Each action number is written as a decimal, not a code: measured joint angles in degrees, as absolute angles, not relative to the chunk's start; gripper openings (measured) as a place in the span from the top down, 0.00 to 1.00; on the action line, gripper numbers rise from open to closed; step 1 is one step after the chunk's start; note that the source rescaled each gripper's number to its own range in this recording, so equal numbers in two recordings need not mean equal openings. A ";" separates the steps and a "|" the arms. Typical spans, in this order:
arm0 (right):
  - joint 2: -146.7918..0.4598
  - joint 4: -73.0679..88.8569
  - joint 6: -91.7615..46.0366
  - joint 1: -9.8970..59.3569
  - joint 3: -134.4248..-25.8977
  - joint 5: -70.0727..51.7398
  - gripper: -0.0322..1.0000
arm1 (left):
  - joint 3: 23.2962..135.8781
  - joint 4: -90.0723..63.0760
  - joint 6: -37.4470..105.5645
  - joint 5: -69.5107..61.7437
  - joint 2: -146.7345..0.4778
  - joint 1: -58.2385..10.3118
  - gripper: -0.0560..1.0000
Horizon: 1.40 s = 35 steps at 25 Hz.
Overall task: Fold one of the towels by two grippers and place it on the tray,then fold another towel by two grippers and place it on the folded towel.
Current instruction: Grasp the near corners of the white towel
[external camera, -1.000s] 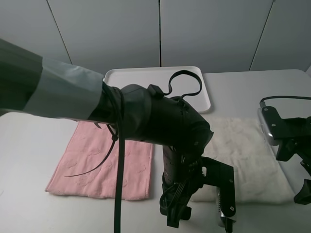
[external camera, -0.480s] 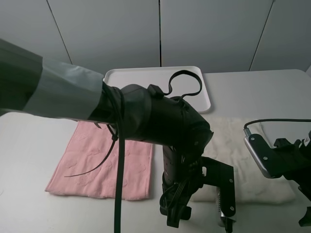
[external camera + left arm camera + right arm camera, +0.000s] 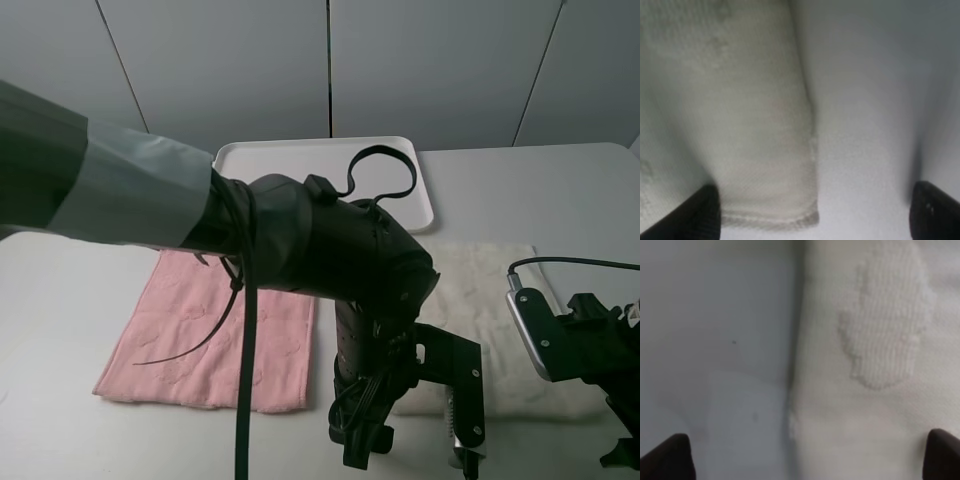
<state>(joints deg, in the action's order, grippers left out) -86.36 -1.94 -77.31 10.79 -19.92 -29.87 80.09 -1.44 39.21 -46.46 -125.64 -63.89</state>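
Now that R gripper (image 3: pixel 805 460) has swung near over white towel's (image 3: pixel 490 300) right edge, both it and L gripper (image 3: pixel 415 448) gape: pinch due.

White table (image 3: pixel 520 190) — tray (image 3: pixel 290 160), pink towel (image 3: pixel 180 340), cream towel (image 3: pixel 490 300)

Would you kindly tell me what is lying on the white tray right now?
Nothing shows on the visible part of the tray; the pink towel and the cream-white towel both lie on the table. The left arm covers the tray's near edge, so that strip cannot be checked.
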 joint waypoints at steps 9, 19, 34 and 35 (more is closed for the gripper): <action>-86.36 -4.68 -75.17 10.79 -19.92 -29.89 0.10 | 80.09 -1.44 39.21 -46.46 -125.64 -63.89 0.01; -86.36 -6.80 -74.07 10.79 -19.92 -32.97 0.10 | 80.09 -1.23 39.21 -46.46 -125.64 -63.89 0.01; -89.82 -6.14 -73.22 10.79 -18.05 -29.44 0.12 | 80.09 -1.12 39.21 -46.46 -125.89 -63.89 0.01; -89.93 -6.14 -73.22 10.79 -18.05 -29.29 0.13 | 80.09 -1.12 39.21 -46.46 -125.89 -63.89 0.01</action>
<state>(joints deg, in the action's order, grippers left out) -89.93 -6.14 -73.22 10.79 -18.05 -29.29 80.09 -1.12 39.21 -46.46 -125.89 -63.89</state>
